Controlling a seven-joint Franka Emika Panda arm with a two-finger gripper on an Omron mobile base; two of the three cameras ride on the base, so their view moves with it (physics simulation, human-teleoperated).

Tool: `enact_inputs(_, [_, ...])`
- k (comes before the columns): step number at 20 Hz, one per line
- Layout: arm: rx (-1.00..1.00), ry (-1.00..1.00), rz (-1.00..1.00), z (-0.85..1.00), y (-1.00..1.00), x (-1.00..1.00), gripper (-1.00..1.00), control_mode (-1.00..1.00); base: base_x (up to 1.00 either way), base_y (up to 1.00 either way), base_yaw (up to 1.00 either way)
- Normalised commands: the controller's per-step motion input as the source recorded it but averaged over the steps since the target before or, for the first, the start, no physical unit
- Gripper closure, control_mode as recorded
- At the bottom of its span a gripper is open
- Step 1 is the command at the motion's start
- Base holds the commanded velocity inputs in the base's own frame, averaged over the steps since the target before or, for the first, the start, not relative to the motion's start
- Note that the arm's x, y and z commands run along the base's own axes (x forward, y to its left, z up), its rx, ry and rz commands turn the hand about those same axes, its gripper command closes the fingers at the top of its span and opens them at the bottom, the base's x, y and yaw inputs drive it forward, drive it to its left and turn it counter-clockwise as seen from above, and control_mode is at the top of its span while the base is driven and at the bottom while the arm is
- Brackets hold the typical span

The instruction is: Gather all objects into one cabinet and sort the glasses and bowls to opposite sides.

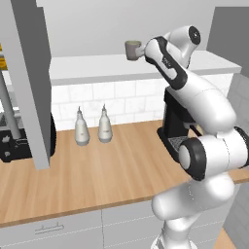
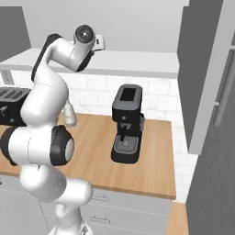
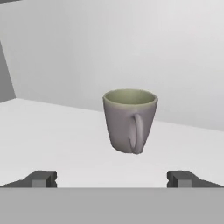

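A grey mug (image 3: 130,120) with a greenish inside stands upright on the cabinet's white bottom board (image 3: 52,140), its handle turned toward the hand. My gripper (image 3: 112,178) is open, level with the mug and a short way in front of it, with one fingertip out to each side and nothing between them. From the left base view the same mug (image 1: 132,50) sits on the board (image 1: 92,68) just left of my raised wrist. The board (image 2: 137,62) also runs across the right base view, behind my forearm.
Two white bottles (image 1: 81,129) (image 1: 105,125) stand on the wooden counter (image 1: 97,175) below. A black coffee machine (image 2: 127,124) is to the right, a dark toaster (image 2: 11,105) to the left. Open grey cabinet doors (image 1: 29,82) (image 2: 202,73) hang at both sides.
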Motion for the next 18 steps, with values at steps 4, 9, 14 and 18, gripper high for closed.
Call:
enact_inputs(4, [0.0, 0.0, 0.0, -0.07, 0.0, 0.4, -1.0, -1.0, 0.0, 0.0, 0.0])
enact_inputs(9, [0.0, 0.0, 0.0, -0.31, 0.0, 0.28, -1.0, -1.0, 0.0, 0.0, 0.0])
enact_inputs(14, [0.0, 0.0, 0.0, -0.17, 0.0, 0.27, -1.0, -1.0, 0.0, 0.0, 0.0])
enact_inputs(18, [0.0, 0.0, 0.0, 0.0, 0.0, 0.36, -1.0, -1.0, 0.0, 0.0, 0.0])
